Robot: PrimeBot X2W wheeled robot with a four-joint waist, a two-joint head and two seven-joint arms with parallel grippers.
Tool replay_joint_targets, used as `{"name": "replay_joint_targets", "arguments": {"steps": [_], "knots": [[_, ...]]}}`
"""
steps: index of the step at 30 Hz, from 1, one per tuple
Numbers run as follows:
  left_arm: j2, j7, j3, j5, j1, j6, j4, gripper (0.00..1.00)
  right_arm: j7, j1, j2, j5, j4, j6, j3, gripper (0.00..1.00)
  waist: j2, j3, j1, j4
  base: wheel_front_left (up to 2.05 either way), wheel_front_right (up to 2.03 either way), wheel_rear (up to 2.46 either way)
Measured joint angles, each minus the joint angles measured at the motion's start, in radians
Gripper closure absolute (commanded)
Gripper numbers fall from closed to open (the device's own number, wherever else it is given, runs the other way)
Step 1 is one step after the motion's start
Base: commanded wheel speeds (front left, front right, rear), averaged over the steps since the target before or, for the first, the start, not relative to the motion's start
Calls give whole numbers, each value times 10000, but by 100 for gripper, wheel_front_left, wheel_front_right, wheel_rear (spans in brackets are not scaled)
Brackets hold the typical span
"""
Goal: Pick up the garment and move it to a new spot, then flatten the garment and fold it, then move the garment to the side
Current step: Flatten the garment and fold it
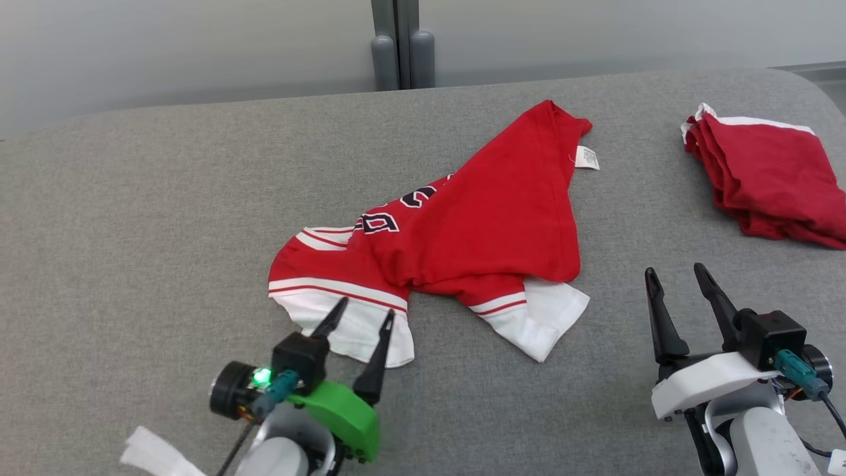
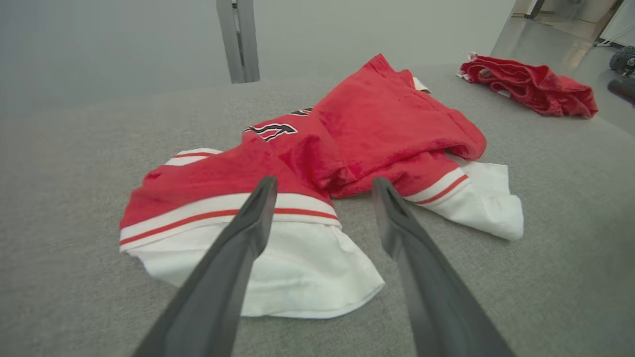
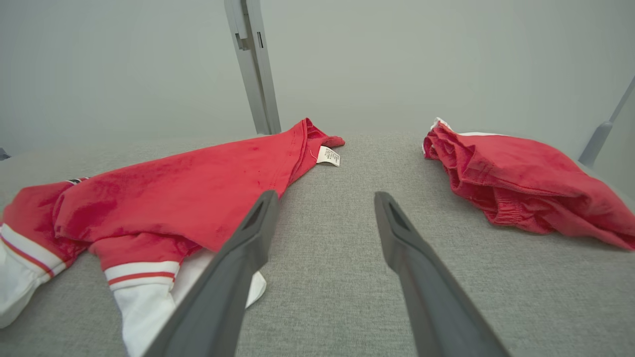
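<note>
Crumpled at centre of grey padded surface (image 1: 165,231): garment (image 1: 476,225), hem tag toward 1 o'clock, white sleeves toward 5 and 7. Spread wide at 7 o'clock: left gripper (image 1: 367,307), holding nothing, tips over the white sleeve edge. Spread wide at 4 o'clock, clear of cloth: right gripper (image 1: 675,268), empty. Folded at 2 o'clock, well apart: darker red cloth (image 1: 773,178).

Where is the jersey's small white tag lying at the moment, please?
In the head view the white tag sits at the far right corner of the garment, on the grey surface, between it and the folded red cloth.
</note>
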Motion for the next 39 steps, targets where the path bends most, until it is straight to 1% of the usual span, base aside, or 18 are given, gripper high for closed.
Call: {"name": "replay_joint_targets", "arguments": {"steps": [2,4,7,9,14,22,27,28,29,30,31,39], "knots": [[305,29,424,-284,195,178,-242,0,0,0,2,2,27,0,42,0,0,-7,0,59,0,0,0],[673,151,713,-341,305,291,-251,0,-2,-1,2,4,50,0,125,0,0,9,0,89,0,0,0],[1009,384,1045,-581,291,297,-79,0,-2,-16,4,4,82,0,232,0,0,72,0,97,0,0,0],[1032,566,1118,-890,192,138,213,0,0,-24,2,-4,96,0,270,0,0,123,0,90,0,0,0],[1166,848,1057,-1151,-412,-176,1275,0,0,-107,2,-111,186,0,332,0,0,254,0,1,0,0,0],[1164,587,790,-1285,-1352,-385,3198,0,0,-254,2,-245,259,0,267,0,0,559,0,-248,0,0,0],[1022,337,516,-1365,-1970,-464,4036,0,-2,-344,2,-293,268,0,215,0,0,742,0,-362,0,0,0],[1016,303,437,-1363,-2088,-466,4195,14,0,-351,2,-295,270,0,213,0,0,769,0,-377,0,0,0],[999,272,368,-1363,-2197,-472,4357,50,0,-366,2,-295,270,0,205,0,0,793,0,-387,0,0,0],[980,267,301,-1363,-2269,-477,4481,82,-2,-382,2,-295,270,0,196,0,0,805,0,-390,0,0,0],[966,259,198,-1363,-2333,-479,4621,100,-2,-390,2,-295,270,0,173,0,0,810,0,-383,0,0,0],[867,81,-351,-1484,-2308,-512,4953,100,-2,-387,2,-242,286,0,58,0,0,671,0,-127,0,0,0]]}}
